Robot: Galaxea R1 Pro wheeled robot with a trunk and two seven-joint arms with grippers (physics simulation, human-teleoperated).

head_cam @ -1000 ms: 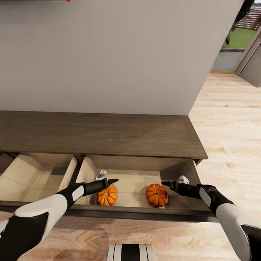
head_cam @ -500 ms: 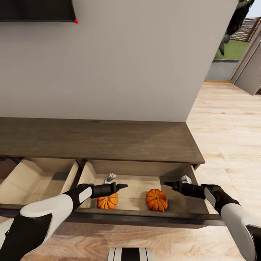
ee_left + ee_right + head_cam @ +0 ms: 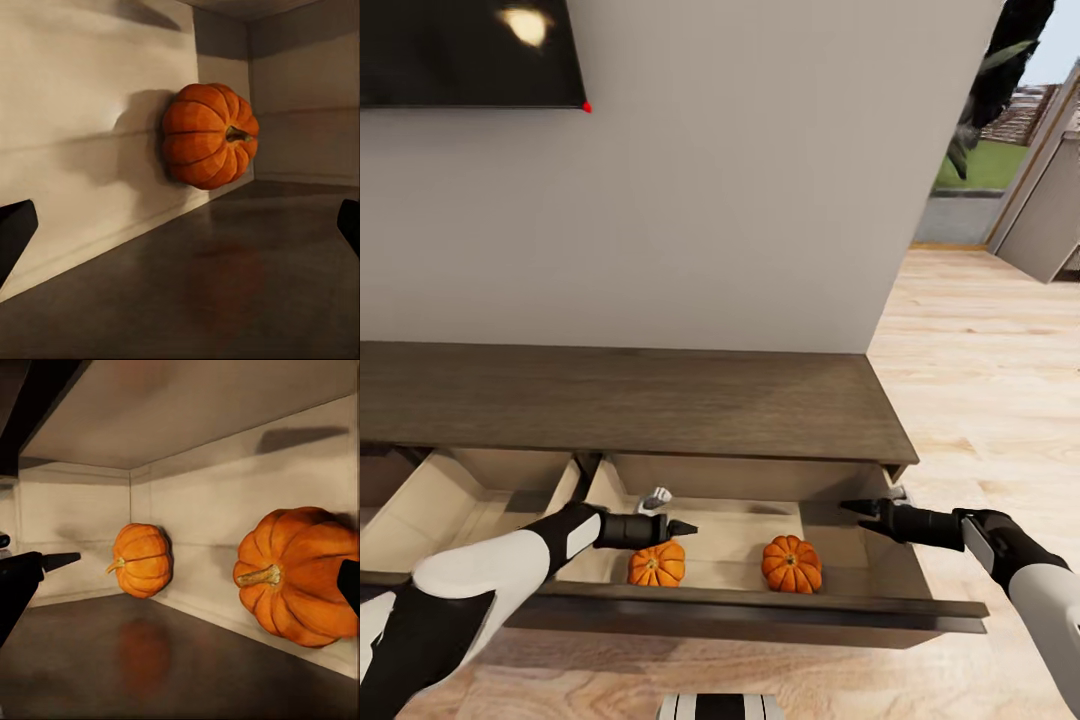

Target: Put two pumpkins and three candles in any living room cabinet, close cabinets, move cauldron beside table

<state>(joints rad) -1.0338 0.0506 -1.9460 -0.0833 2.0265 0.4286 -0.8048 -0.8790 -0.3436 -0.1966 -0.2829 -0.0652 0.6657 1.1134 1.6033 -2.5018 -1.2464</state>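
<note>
Left claw [image 3: 682,527] and right claw [image 3: 854,507] released, two pumpkins [image 3: 656,565] [image 3: 792,564] in open cabinet [image 3: 660,400] drawer

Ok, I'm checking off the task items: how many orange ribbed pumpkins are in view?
2. Both sit in the open right-hand drawer of the low dark brown cabinet: one orange ribbed pumpkin below the left gripper, the other pumpkin further right.

Open gap between pumpkins [image 3: 656,564] [image 3: 792,563]

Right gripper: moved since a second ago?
Yes. The right gripper has pulled away rightward from the right pumpkin, toward the drawer's right wall.
</note>
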